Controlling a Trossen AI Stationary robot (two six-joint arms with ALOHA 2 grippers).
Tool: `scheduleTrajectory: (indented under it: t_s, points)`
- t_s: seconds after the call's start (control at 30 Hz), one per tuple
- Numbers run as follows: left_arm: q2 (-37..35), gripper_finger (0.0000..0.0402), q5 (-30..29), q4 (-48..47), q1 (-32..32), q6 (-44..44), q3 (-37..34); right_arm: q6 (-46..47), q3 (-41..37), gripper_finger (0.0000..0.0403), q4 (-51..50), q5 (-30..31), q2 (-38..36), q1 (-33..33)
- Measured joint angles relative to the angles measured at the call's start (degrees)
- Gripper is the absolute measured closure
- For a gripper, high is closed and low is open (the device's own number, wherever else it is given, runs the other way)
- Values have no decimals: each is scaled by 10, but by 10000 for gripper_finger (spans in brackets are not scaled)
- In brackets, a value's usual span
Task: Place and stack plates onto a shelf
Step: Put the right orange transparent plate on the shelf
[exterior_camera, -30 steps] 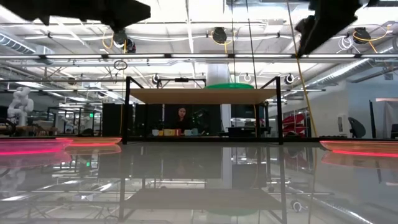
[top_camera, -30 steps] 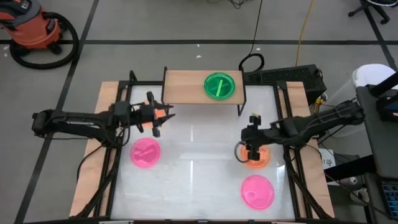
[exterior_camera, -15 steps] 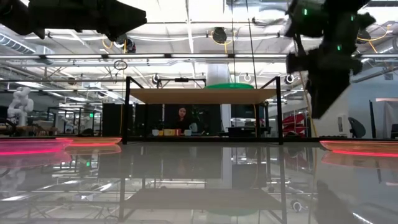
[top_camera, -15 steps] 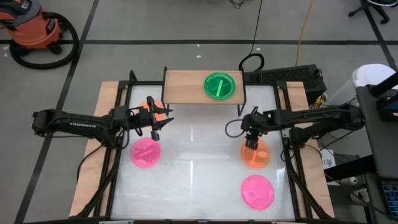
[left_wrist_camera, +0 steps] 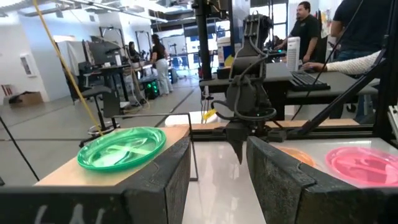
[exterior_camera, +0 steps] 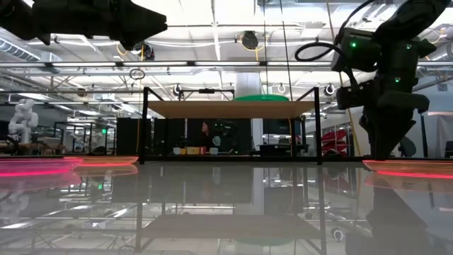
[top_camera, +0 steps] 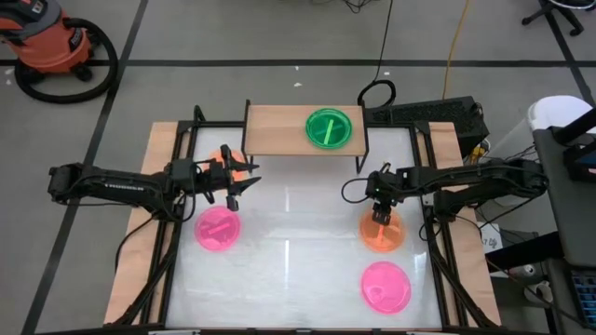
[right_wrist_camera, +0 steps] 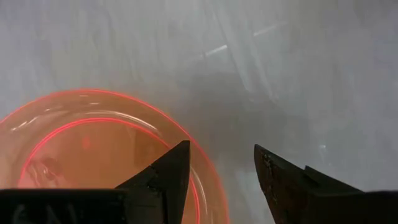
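Note:
The light-wood shelf (top_camera: 279, 130) stands at the table's far edge with one green plate (top_camera: 329, 127) flat on it. My right gripper (top_camera: 379, 214) is open and points down at the far rim of an orange plate (top_camera: 384, 235). In the right wrist view one finger stands over the plate (right_wrist_camera: 93, 143) and the other beyond its rim. My left gripper (top_camera: 237, 181) hovers open and empty left of the shelf, with a second orange plate (top_camera: 226, 160) behind it and a pink plate (top_camera: 217, 228) in front. Another pink plate (top_camera: 386, 286) lies near the right front. My right gripper (right_wrist_camera: 221, 155) has its fingers on either side of the orange plate's far rim (right_wrist_camera: 202, 171), coming from above. I cannot tell whether they touch it. The plate lies flat on the table.
The shelf's thin black legs (exterior_camera: 144, 127) leave a gap under the board. People and desks show in the room beyond the table (left_wrist_camera: 305, 25). The white tabletop (top_camera: 298, 223) between the two arms is bare.
My right gripper has come down from well above the table to the far rim of the orange plate, and it now points straight down. My left gripper has edged a little toward the near edge, uncovering more of the orange plate behind it.

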Motion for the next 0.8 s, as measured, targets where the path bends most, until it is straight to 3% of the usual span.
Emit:
scheduleTrajectory:
  t_s: [0.23, 0.5, 0.63, 0.8]
  points:
    - [0, 238, 0, 1, 0, 0, 0, 0, 0, 252, -1, 0, 0, 0]
    - [0, 238, 0, 1, 0, 0, 0, -1, 0, 342, -2, -3, 0, 0]
    - [0, 238, 0, 0, 0, -1, 0, -15, 0, 393, 2, -41, 0, 0]
    - [0, 238, 0, 0, 0, -1, 0, -17, 0, 401, 2, -44, -3, 0]
